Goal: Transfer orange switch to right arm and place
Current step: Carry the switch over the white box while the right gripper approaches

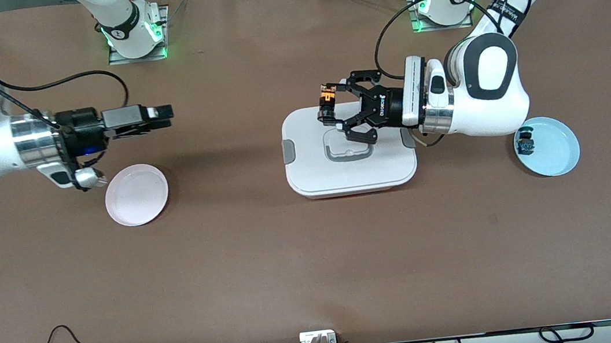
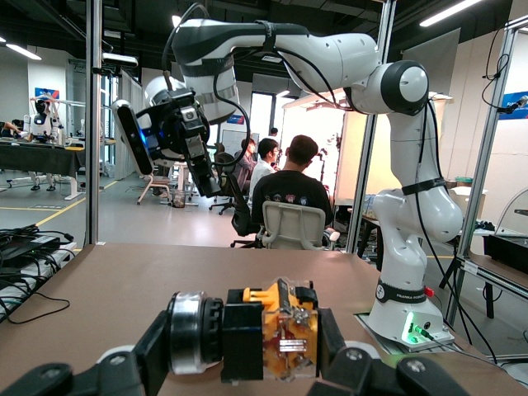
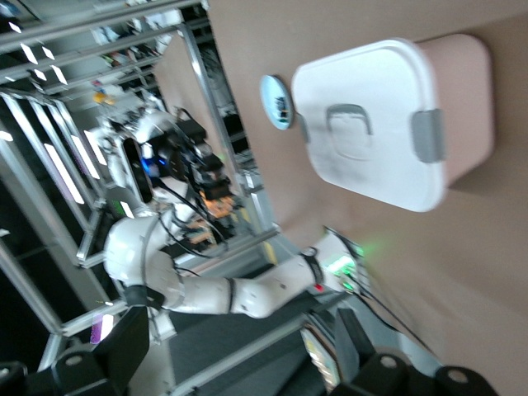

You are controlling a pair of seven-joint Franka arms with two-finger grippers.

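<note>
we see the left gripper (image 1: 337,114) holding the orange switch (image 1: 327,103) over the white box (image 1: 349,157); the right gripper (image 1: 165,113) moves wide open over the tabletop (image 1: 317,263).

Both robot arms have smooth white shells with dark grey bands at the joints and shiny silver wrist rings. Black cables loop along them. Green lights glow at both bases. The left arm's black claw-like gripper (image 1: 337,114) has linked fingers; the right arm's black block-shaped gripper (image 1: 167,112) is slim and straight.

Brown table (image 1: 271,269), lit open lab
</note>
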